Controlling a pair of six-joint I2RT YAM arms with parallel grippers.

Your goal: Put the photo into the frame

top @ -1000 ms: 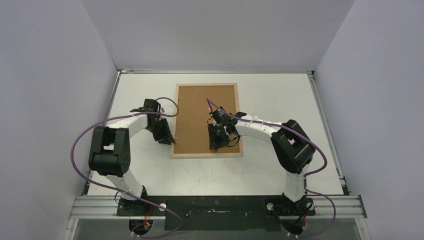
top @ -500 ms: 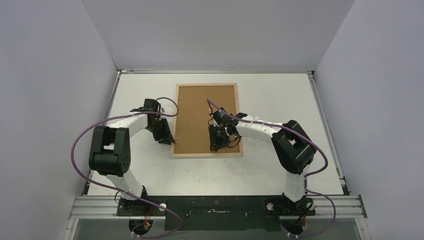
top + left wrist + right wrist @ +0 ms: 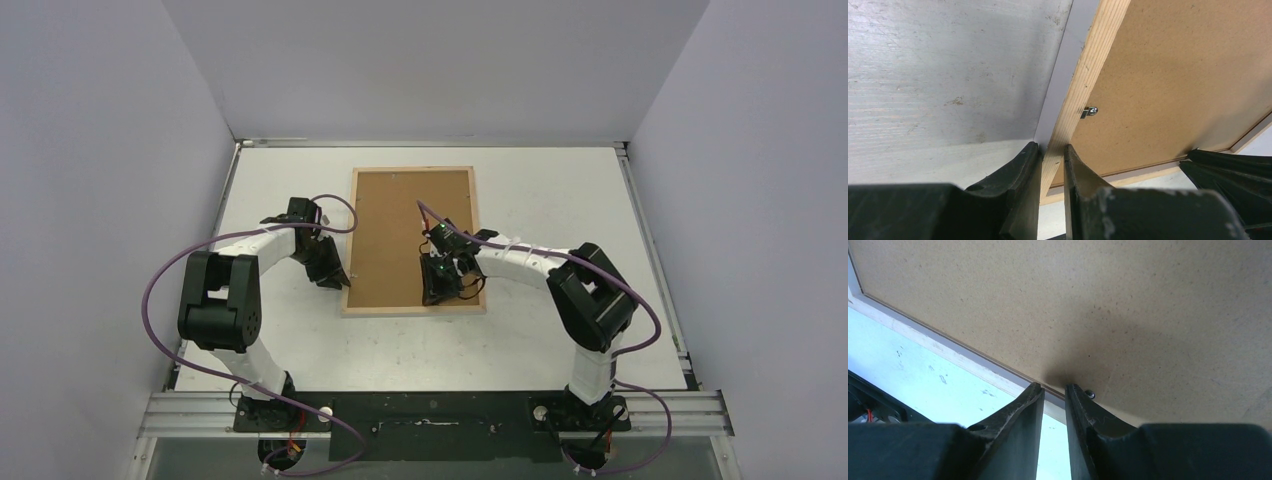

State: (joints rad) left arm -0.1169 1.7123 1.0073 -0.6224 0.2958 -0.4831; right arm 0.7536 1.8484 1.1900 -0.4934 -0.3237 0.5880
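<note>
The frame (image 3: 413, 240), pale wood-rimmed and filled by a brown hardboard backing (image 3: 400, 225), is laid flat mid-table (image 3: 560, 190). Its left rim is clamped by the left gripper (image 3: 1052, 165); its near rim is straddled by the right gripper (image 3: 1054, 405), jaws partly closed.

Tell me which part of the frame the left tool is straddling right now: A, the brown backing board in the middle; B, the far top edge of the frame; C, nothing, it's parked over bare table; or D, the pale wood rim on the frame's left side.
D: in the left wrist view the left tool has its fingers on either side of the pale wood rim of the frame, near a small metal clip.
</note>
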